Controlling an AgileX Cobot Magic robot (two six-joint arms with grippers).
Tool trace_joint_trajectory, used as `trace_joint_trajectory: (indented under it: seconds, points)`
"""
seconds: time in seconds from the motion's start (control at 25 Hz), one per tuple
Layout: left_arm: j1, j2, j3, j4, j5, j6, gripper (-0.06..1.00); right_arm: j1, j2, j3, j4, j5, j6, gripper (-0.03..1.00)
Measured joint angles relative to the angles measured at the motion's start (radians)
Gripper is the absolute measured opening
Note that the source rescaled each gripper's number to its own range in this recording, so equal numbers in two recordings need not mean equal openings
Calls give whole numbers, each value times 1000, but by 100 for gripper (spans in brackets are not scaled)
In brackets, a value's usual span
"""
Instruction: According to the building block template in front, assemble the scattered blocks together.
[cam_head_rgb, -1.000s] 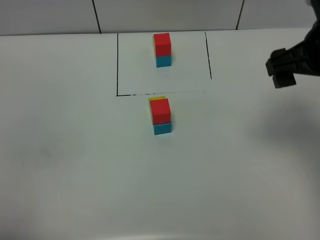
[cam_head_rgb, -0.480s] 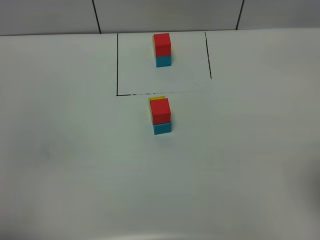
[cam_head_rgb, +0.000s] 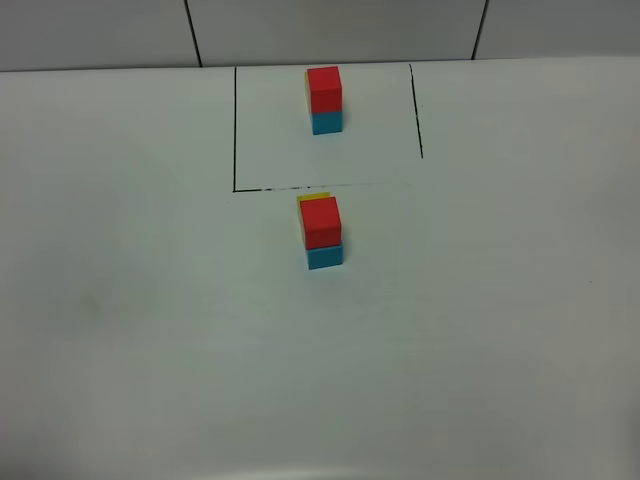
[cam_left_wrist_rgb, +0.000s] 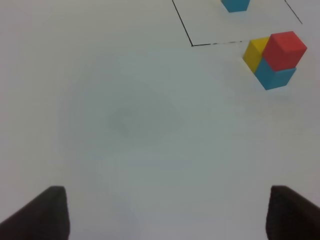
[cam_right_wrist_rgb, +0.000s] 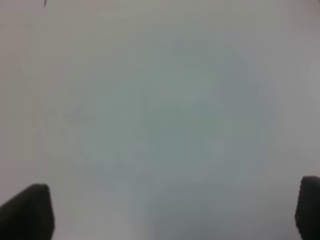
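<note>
White tabletop (cam_head_rgb: 150, 300) fills the near ground, and over it both grippers hang with fingers spread wide and nothing between them: the left gripper (cam_left_wrist_rgb: 165, 215) and the right gripper (cam_right_wrist_rgb: 172, 210). Beyond, the scattered blocks (cam_head_rgb: 321, 232) sit joined, red on cyan-blue with yellow behind, just outside the black outline (cam_head_rgb: 235, 130). Farthest, inside that outline, stands the building block template (cam_head_rgb: 324, 100).

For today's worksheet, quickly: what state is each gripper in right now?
Left gripper: open, holding nothing.
Right gripper: open, holding nothing.
</note>
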Motion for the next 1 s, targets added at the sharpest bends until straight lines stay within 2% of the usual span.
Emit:
trace_joint_trajectory:
  seconds: [0.28, 0.44, 0.8, 1.0]
  points:
    - [0, 0, 0, 0, 0, 0, 76, -40, -153, 142, 65, -66, 6, 100]
    - [0, 0, 0, 0, 0, -1, 76, -61, -238, 182, 99, -72, 5, 99]
    - [0, 0, 0, 0, 0, -1, 76, -103, -303, 185, 99, -73, 4, 89]
    - [0, 0, 0, 0, 0, -1, 76, -114, -304, 186, 101, -73, -14, 77]
